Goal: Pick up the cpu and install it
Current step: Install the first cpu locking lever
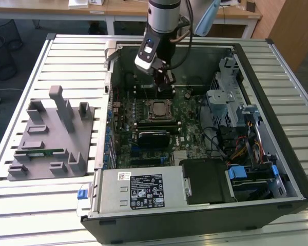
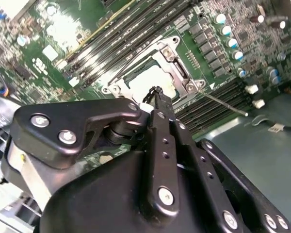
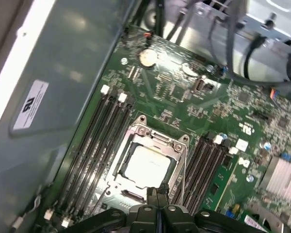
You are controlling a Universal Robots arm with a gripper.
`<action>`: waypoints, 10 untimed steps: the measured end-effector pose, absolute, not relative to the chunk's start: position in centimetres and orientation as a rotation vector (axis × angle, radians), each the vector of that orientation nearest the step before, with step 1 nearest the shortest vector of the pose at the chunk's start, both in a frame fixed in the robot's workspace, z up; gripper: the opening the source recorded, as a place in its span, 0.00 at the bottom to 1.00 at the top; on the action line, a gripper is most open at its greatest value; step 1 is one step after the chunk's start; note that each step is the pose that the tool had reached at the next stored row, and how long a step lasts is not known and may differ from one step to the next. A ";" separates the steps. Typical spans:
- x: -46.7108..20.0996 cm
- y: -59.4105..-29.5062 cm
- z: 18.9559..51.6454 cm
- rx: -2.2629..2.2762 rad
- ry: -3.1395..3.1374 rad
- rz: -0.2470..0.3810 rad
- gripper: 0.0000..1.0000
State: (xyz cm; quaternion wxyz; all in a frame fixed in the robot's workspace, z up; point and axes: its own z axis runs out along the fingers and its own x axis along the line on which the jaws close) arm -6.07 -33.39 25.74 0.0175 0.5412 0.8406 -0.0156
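Arm (image 1: 164,20) reaches down into computer case (image 1: 277,154); tool (image 3: 158,191) closed, empty, near cpu (image 3: 146,164) seated in socket (image 3: 157,137).

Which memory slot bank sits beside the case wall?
The bank between the socket and the labelled grey wall; the other bank lies beyond the socket, toward the finned heatsink.

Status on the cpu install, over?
Gripper shut, empty, hovering at the socket's edge. Cpu lying in the socket on the motherboard. Nothing over it.
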 end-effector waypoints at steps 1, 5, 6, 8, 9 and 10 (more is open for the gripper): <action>-6.1 -33.4 25.7 1.658 2.627 -0.048 0.11; -6.1 -33.4 25.6 1.560 2.684 -0.046 0.11; -6.1 -33.4 25.6 1.536 2.698 -0.046 0.11; -6.1 -33.4 25.5 1.486 2.725 -0.044 0.11; -6.1 -33.4 25.5 1.462 2.738 -0.044 0.11; -6.1 -33.4 25.5 1.437 2.751 -0.044 0.11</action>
